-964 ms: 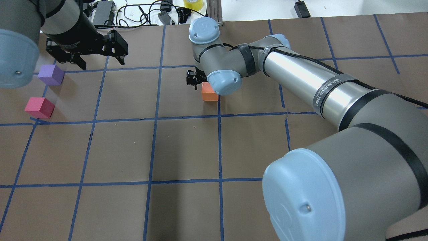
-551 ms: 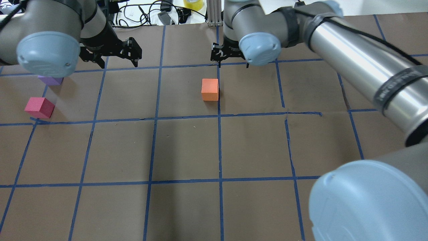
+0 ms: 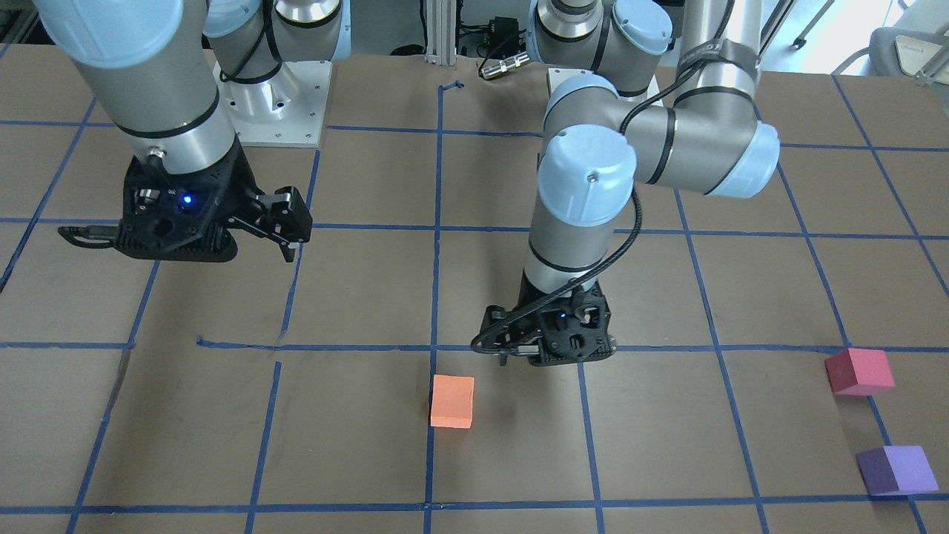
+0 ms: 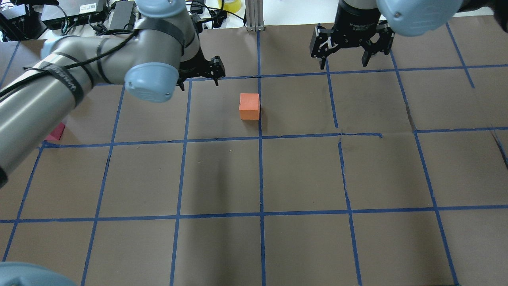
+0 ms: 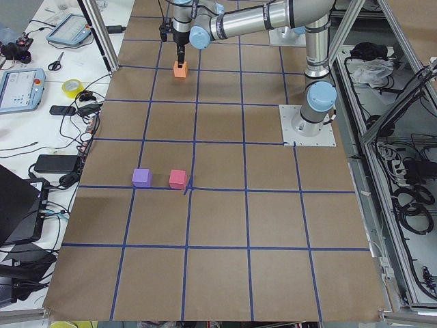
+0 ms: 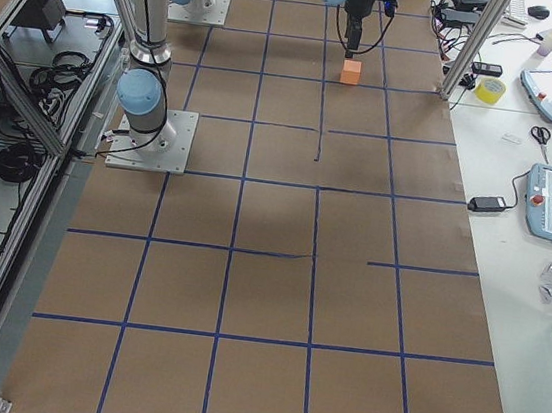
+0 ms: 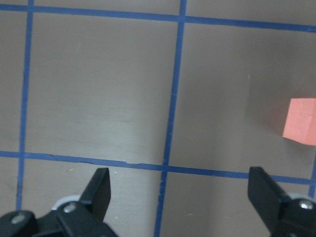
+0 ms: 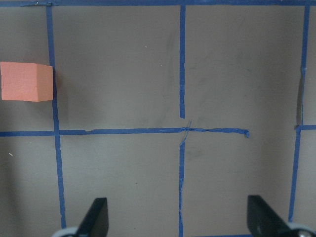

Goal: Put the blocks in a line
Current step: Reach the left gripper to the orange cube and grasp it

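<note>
The orange block [image 4: 249, 106] sits alone near the table's middle, beside a blue tape line; it also shows in the front view [image 3: 452, 400]. My left gripper [image 4: 198, 79] hovers open and empty just left of it, and the block lies at the right edge of the left wrist view [image 7: 301, 121]. My right gripper [image 4: 342, 63] is open and empty, raised to the block's far right. The pinkish-red block [image 3: 858, 371] and the purple block [image 3: 897, 469] sit side by side far off on my left. In the overhead view my left arm hides the purple one.
Brown paper with a blue tape grid [image 4: 262, 174] covers the table. Cables, a power brick and a tape roll [image 4: 230, 4] lie past the far edge. A metal post [image 4: 251, 16] stands at the far middle. The robot bases [image 3: 274, 104] are at my side.
My right gripper has pulled away from the orange block, up and to the right. My left arm has swung right from the purple block toward the orange one. No block has moved.
</note>
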`<state>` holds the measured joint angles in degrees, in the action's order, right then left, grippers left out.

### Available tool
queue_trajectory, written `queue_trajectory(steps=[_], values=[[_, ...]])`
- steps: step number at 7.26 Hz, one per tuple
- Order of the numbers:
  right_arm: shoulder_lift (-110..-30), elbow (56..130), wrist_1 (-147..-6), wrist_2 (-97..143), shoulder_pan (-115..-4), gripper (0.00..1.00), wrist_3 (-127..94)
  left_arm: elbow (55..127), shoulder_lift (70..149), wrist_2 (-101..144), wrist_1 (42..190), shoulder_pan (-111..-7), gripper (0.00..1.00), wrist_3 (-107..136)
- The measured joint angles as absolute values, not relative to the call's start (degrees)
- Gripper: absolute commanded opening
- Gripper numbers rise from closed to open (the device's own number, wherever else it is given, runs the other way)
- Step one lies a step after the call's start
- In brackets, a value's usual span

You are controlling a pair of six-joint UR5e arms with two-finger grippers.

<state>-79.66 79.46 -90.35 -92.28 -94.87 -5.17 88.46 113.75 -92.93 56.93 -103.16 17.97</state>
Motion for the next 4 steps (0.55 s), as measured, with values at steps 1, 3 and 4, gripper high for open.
queue_trajectory(steps=[1, 3, 4], values=[[-80.43, 79.66, -89.63, -92.33, -94.75, 1.00, -5.29, 86.36, 117.09, -92.88, 54.93, -106.44, 1.00, 17.96], [-81.37, 80.19, -89.27, -92.16, -94.74, 1.00, -5.60, 83.87, 122.61, -93.20, 53.58, -109.30, 1.00, 13.79], [-81.55, 80.34, -89.21, -92.17, -94.65, 1.00, -5.46, 83.48, 124.49, -93.46, 53.16, -109.62, 1.00, 12.43]])
